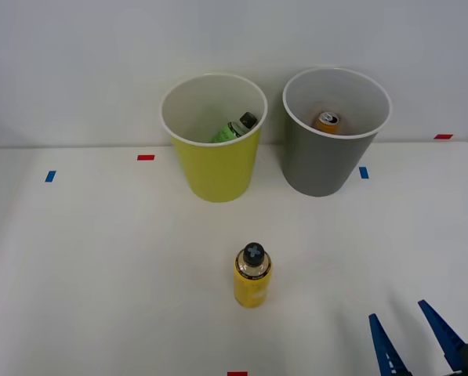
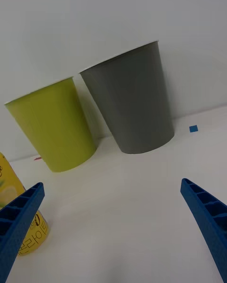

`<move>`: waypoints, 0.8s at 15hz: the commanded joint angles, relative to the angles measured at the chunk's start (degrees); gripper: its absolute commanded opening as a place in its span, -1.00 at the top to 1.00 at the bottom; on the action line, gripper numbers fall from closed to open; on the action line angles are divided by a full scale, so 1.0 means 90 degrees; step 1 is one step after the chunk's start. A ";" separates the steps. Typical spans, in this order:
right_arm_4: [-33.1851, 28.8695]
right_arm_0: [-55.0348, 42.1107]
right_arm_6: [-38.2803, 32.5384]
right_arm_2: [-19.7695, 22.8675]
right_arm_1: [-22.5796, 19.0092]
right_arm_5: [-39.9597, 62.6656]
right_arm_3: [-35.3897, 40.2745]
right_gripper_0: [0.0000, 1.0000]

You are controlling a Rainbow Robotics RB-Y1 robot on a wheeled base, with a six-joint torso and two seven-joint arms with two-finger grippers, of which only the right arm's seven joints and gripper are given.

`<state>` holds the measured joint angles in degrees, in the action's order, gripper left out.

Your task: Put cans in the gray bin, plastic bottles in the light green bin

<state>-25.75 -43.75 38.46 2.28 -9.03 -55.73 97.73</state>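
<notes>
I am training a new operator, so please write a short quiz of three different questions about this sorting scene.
1. True or false: the orange can lies inside the gray bin.
2. Which item stands on the table? A) yellow-label bottle B) green-label bottle C) can
3. Fill in: the right hand is ____ and holds nothing.

Key: 1 true; 2 A, while the green-label bottle is already in the light green bin; 3 open.

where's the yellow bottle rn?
Front view: the yellow bottle stands upright mid-table, in front of the light green bin, left of the open right hand.
</notes>
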 commanded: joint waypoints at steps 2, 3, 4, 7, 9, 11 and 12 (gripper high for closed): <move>-0.0176 0.0105 0.0238 0.0147 -0.0012 0.0000 0.0010 -1.00; -0.0244 0.0134 0.0277 0.0167 -0.0012 0.0000 0.0000 -1.00; -0.0234 0.0134 0.0317 0.0128 -0.0012 0.0010 0.0000 -1.00; -0.0039 0.0144 0.0356 -0.0067 -0.0022 0.0166 0.0000 -1.00; 0.0234 0.0183 0.0453 -0.0292 -0.0041 0.0362 0.0010 -1.00; 0.0283 0.0203 0.0522 -0.0321 -0.0041 0.0362 0.0000 -1.00; 0.0303 0.0203 0.0551 -0.0312 -0.0041 0.0362 0.0010 -1.00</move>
<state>-23.28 -41.96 43.08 -0.52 -9.39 -52.51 97.75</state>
